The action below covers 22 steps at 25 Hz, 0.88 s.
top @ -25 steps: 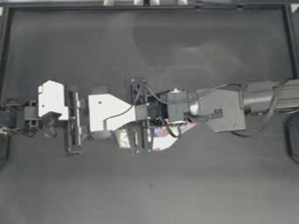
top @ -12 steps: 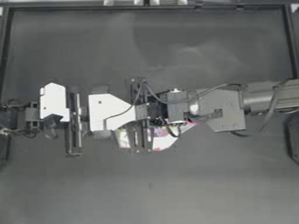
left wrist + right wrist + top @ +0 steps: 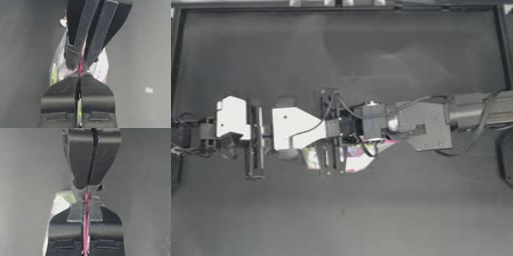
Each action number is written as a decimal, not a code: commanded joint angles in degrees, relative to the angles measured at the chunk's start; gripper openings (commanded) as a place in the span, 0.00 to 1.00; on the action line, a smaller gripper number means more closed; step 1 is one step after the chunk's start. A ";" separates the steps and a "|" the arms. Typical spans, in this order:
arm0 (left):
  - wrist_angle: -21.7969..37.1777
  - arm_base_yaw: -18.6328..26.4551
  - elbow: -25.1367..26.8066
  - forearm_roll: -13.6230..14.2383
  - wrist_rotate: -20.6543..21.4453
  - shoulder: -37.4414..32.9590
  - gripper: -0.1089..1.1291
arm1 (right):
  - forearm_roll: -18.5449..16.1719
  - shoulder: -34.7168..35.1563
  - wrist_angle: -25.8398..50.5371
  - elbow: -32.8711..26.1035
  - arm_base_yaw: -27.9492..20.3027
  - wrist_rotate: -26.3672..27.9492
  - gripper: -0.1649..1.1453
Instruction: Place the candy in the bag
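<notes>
The bag [image 3: 355, 159] is a small clear pouch with colourful sweets inside, hanging mid-table between the two arms. Its pink-red strip [image 3: 86, 226] runs between my right gripper's shut jaws. My left gripper [image 3: 326, 137] reaches in from the left and my right gripper [image 3: 346, 139] from the right, tip to tip over the bag. In the left wrist view my left gripper [image 3: 79, 75] is shut on the strip, with the bag [image 3: 102, 67] spreading behind it. The right wrist view shows my right gripper [image 3: 86, 203] clamped on the same edge. The candy is in view.
The dark table [image 3: 345, 65] stretches around the arms, framed by a raised rim [image 3: 345, 9] at the back. Cables [image 3: 391, 107] loop over the right arm's wrist.
</notes>
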 commanded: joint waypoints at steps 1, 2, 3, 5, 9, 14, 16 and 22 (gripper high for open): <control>-0.26 -0.35 -1.32 0.97 0.09 -0.70 0.10 | 0.09 -1.58 -0.09 -0.44 0.09 0.00 0.17; -0.26 -0.44 -1.32 1.05 0.09 -0.70 0.10 | 0.18 -1.58 -0.09 -0.35 0.09 0.00 0.17; -0.18 -0.44 -1.32 1.05 0.09 -0.70 0.11 | 0.18 -1.58 0.00 -0.26 0.09 0.00 0.17; -0.18 -0.44 -1.32 1.14 0.09 -0.70 0.12 | 0.18 -1.58 0.09 0.00 0.18 0.09 0.17; -0.18 -0.44 -1.32 1.14 0.09 -0.70 0.12 | 0.44 -1.76 0.70 0.79 0.09 0.18 0.17; -0.18 -0.35 -1.32 1.14 0.09 -0.88 0.12 | 1.05 -2.46 1.05 2.37 0.18 0.26 0.17; -0.18 -0.44 -1.23 1.14 0.09 -0.88 0.12 | 1.58 -2.90 1.05 3.25 0.09 0.26 0.17; -0.18 -0.44 -1.32 1.14 0.18 -0.88 0.12 | 1.76 -4.66 1.67 6.06 0.09 1.58 0.17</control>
